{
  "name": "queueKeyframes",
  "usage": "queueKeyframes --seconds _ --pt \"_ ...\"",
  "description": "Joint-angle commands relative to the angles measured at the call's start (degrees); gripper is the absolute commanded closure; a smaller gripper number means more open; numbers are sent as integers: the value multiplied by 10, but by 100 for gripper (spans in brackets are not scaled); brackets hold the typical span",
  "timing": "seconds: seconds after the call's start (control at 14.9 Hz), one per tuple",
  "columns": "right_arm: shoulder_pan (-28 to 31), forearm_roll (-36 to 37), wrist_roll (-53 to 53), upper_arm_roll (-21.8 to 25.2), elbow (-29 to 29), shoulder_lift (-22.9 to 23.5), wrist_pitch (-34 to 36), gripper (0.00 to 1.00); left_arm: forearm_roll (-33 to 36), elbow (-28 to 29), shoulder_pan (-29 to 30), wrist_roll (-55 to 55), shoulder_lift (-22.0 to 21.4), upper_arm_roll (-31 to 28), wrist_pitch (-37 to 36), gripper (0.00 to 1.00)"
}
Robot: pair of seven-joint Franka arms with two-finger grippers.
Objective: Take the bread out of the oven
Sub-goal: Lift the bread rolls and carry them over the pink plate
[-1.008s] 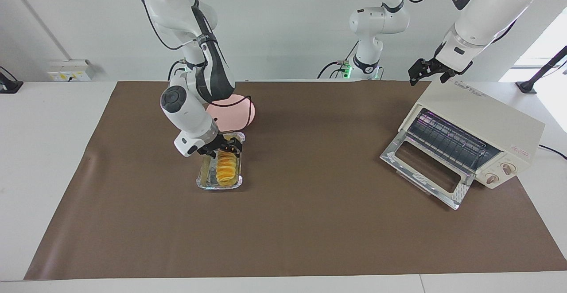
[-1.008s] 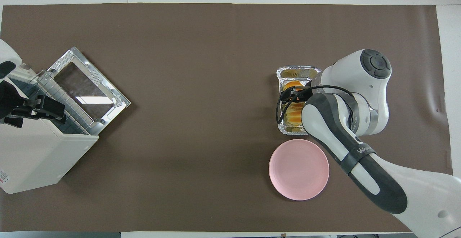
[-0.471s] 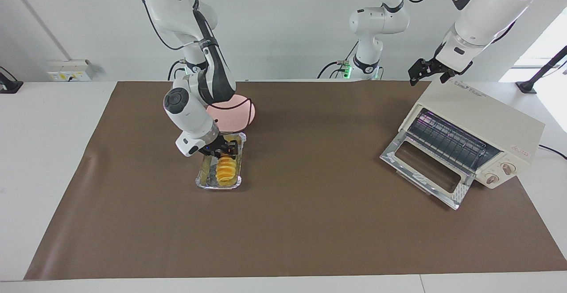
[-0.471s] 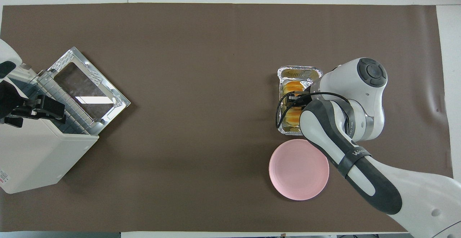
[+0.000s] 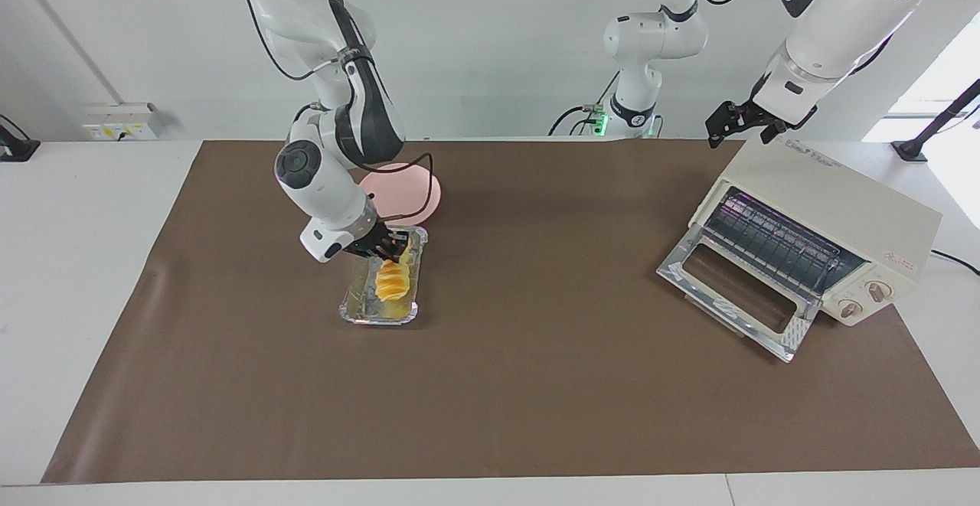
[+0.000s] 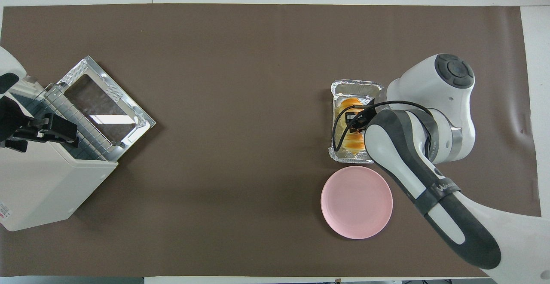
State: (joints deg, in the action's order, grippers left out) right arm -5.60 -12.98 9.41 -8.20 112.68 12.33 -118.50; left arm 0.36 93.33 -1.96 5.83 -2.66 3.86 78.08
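The golden ridged bread (image 5: 392, 282) (image 6: 353, 143) lies tilted in a silver foil tray (image 5: 358, 313) (image 6: 356, 87) toward the right arm's end of the table. Its end farther from the robots is raised. My right gripper (image 5: 389, 247) (image 6: 356, 118) reaches down into the tray and is shut around the bread's middle. The cream-white oven (image 5: 834, 200) (image 6: 43, 189) stands at the left arm's end with its glass door (image 5: 731, 292) dropped open and a bare wire rack inside. My left gripper (image 5: 726, 129) (image 6: 47, 129) waits open over the oven's top.
A round pink plate (image 5: 417, 192) (image 6: 356, 202) sits beside the foil tray, nearer to the robots. A brown mat (image 5: 536, 383) covers the table. A third robot arm (image 5: 651, 39) stands at the table's edge between the two bases.
The right gripper has closed on the bread and tipped up its end farther from the robots. The right arm's wrist has shifted a little. The left arm has not moved.
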Motion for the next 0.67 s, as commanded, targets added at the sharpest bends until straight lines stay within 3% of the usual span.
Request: queueKeyframes --seconds 0.0,0.34,0.47,0.61 --pt "5 37 9 -3 6 -46 62 100 -7 10 4 1 -10 1 9 0" --pt "-5 31 56 -7 56 -137 219 100 -7 10 4 1 -9 1 9 0" --pt "-20 30 54 -7 109 -171 218 100 -7 9 4 1 -9 1 9 0" --pt "-38 30 53 -7 189 -207 168 100 -7 9 4 1 -9 1 9 0"
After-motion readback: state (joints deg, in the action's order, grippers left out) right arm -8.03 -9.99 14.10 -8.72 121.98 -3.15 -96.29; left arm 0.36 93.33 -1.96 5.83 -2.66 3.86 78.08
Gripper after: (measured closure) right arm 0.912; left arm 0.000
